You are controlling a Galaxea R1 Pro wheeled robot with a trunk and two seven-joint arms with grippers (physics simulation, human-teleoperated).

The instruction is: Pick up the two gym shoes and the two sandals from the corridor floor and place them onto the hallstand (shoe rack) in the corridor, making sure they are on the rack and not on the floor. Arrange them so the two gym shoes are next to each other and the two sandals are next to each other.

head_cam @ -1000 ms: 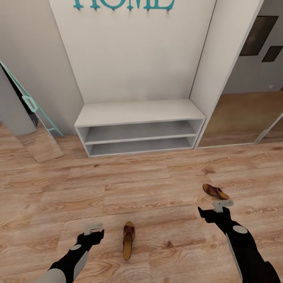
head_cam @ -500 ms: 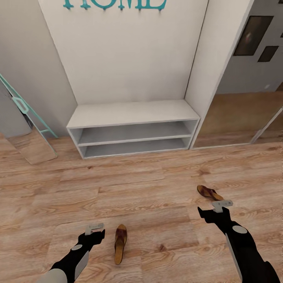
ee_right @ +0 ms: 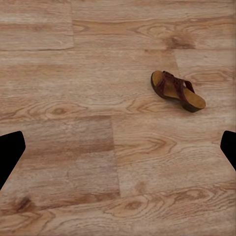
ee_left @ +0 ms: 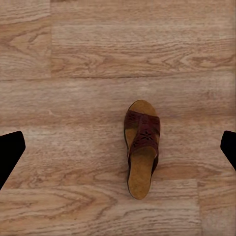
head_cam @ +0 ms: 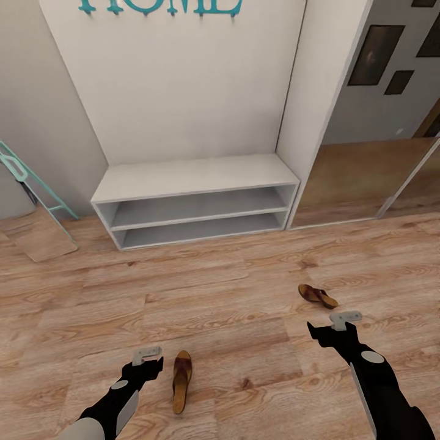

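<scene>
— Sandals, two of them, lying well apart on the corridor floor [head_cam: 232, 293]. Which way do they point?

— The near sandal [head_cam: 181, 380] lies lengthwise toward the shoe rack [head_cam: 194, 201], toe toward it, heel toward the robot, just beside the left gripper [head_cam: 146, 360]. The far sandal [head_cam: 317, 296] lies crosswise, long axis roughly along the rack's front edge and slightly slanted, just ahead of the right gripper [head_cam: 343, 324].

— And the fingers?

— Spread on both, nothing between them; each wrist view has the dark tips at opposite edges, over bare planks.

— Anything changed?

— The whole view has swung since a second ago: rack, teal HOME lettering [head_cam: 160, 6] and leaning mirror [head_cam: 30, 201] all slid leftward together, so the camera moved. The arms keep their pose.
</scene>
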